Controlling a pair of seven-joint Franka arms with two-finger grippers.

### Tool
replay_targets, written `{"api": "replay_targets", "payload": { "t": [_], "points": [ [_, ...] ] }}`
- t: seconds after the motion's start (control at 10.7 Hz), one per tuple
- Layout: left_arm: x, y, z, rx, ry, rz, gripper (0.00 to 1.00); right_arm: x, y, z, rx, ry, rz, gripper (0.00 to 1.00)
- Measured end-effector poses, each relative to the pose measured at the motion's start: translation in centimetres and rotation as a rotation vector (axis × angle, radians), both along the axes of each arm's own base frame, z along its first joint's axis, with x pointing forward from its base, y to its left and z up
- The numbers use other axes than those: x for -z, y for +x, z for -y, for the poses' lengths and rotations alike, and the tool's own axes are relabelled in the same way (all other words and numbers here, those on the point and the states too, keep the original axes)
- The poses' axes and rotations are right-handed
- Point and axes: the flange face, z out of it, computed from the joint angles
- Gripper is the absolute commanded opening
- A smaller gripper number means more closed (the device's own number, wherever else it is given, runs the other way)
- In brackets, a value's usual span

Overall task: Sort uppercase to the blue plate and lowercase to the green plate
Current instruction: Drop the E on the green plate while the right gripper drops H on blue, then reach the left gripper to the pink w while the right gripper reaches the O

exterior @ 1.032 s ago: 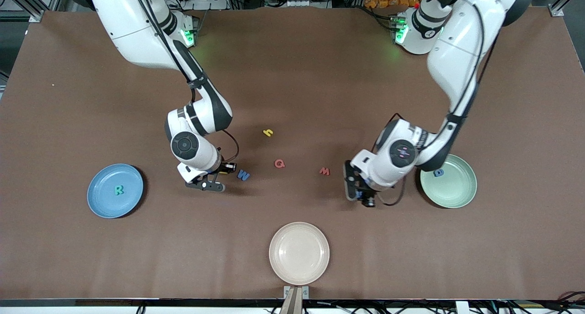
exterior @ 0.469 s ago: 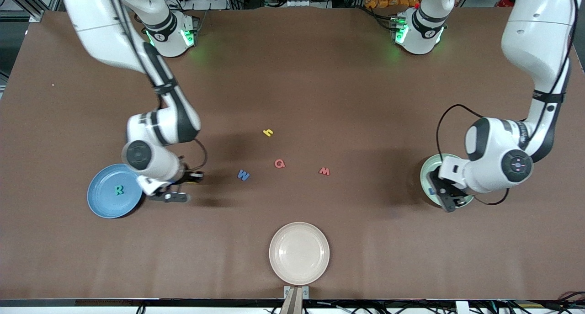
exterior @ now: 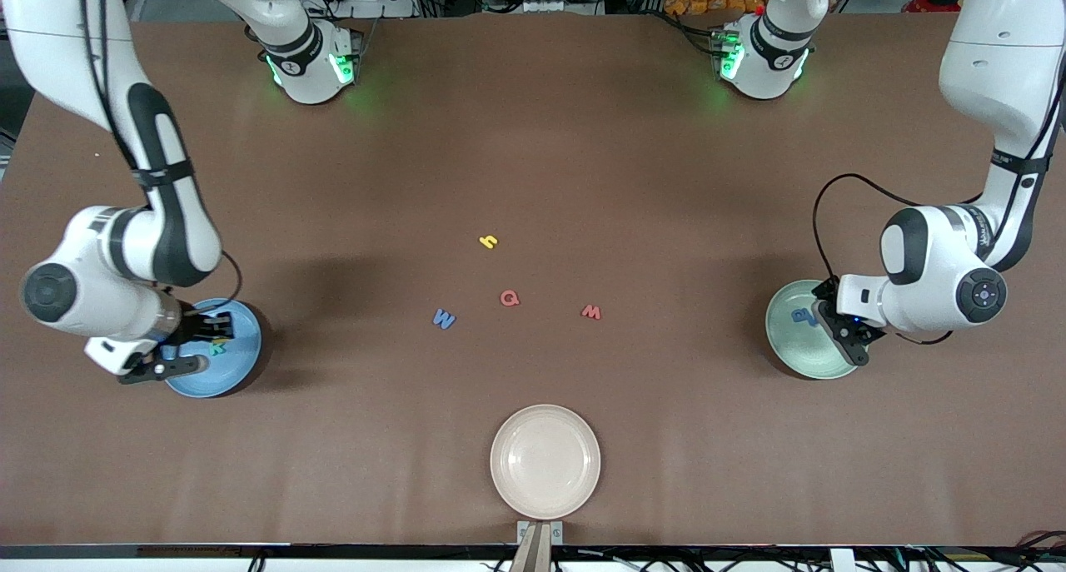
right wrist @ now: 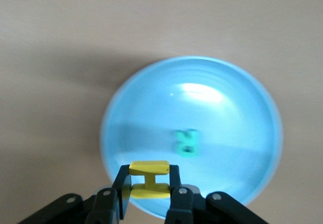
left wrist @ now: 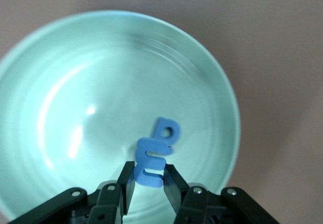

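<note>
Brown tabletop [exterior: 533,156] spans both arms. Bent low at the elbow, the right gripper [right wrist: 149,183] pinches a flat yellow foam H [right wrist: 149,179] over the round sky-blue plate [exterior: 241,364], where a teal-green foam R [right wrist: 185,141] lies. The left gripper [left wrist: 150,178] clamps a blue foam m/E-shaped letter [left wrist: 150,162] over the pale mint-green plate [left wrist: 60,82], above another blue letter [left wrist: 165,130].

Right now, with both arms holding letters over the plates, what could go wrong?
The right gripper holds the yellow H over the blue plate, close to its middle; released here, it might land on the R. The left gripper's blue letter hangs above the blue letter already in the green plate; dropped, it could bounce off.
</note>
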Motion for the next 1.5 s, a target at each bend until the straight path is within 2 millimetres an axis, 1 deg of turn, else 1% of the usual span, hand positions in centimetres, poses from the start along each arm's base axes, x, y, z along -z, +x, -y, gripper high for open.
{"api": "replay_targets", "payload": {
  "t": [0.09, 0.19, 0.28, 0.38, 0.47, 0.56, 0.66, 0.75, 0.84, 0.94, 1.03, 1.13, 1.22, 1.31, 1.5],
  "points": [
    [0.5, -1.0, 0.0, -0.035, -0.027, -0.023, 0.99, -0.3, 0.0, 1.5, -0.018, 0.001, 0.007, 1.0],
    [0.5, -1.6, 0.3, -0.051, -0.042, -0.032, 1.0, -0.5, 0.1, 1.5, -0.028, 0.002, 0.009, 1.0],
    [-0.1, -1.6, 0.7, -0.049, -0.042, -0.024, 1.0, -0.4, 0.3, 0.4, -0.043, 0.007, 0.008, 1.0],
    [-1.5, -1.3, 1.4, -0.044, -0.039, -0.006, 1.0, -0.3, 0.5, -1.8, -0.053, 0.012, 0.004, 1.0],
    [-3.4, -1.0, 3.1, -0.03, -0.034, 0.019, 1.0, -0.2, 0.7, -5.0, -0.048, 0.012, 0.002, 1.0],
    [-5.4, -0.9, 6.1, -0.01, -0.027, 0.041, 1.0, 0.0, 0.9, -8.7, -0.045, 0.01, 0.001, 1.0],
    [-7.0, -1.2, 10.3, 0.018, -0.021, 0.06, 1.0, 0.2, 0.8, -12.9, -0.049, 0.01, -0.001, 1.0],
    [-8.3, -1.7, 15.0, 0.058, -0.019, 0.077, 1.0, 0.4, 0.5, -17.4, -0.057, 0.02, -0.001, 1.0],
    [-9.2, -2.4, 19.3, 0.11, -0.022, 0.093, 1.0, 0.5, 0.0, -21.8, -0.062, 0.041, -0.001, 1.0],
    [-9.8, -3.2, 23.2, 0.165, -0.027, 0.106, 1.0, 0.8, -0.7, -26.4, -0.063, 0.062, -0.005, 1.0],
    [-10.1, -3.9, 26.3, 0.218, -0.031, 0.117, 1.0, 1.4, -1.8, -30.8, -0.066, 0.069, -0.011, 1.0],
    [-10.1, -4.2, 28.7, 0.268, -0.035, 0.133, 1.0, 2.3, -3.0, -35.1, -0.074, 0.065, -0.007, 1.0],
    [-9.8, -4.3, 30.9, 0.315, -0.044, 0.149, 1.0, 3.1, -4.2, -38.6, -0.08, 0.063, 0.007, 1.0],
    [-9.1, -4.4, 32.8, 0.353, -0.06, 0.153, 1.0, 3.8, -5.2, -40.9, -0.085, 0.061, 0.017, 1.0],
    [-7.1, -4.9, 36.9, 0.418, -0.092, 0.199, 1.0, 4.5, -7.1, -44.6, -0.071, 0.061, 0.025, 1.0]
  ]
}}
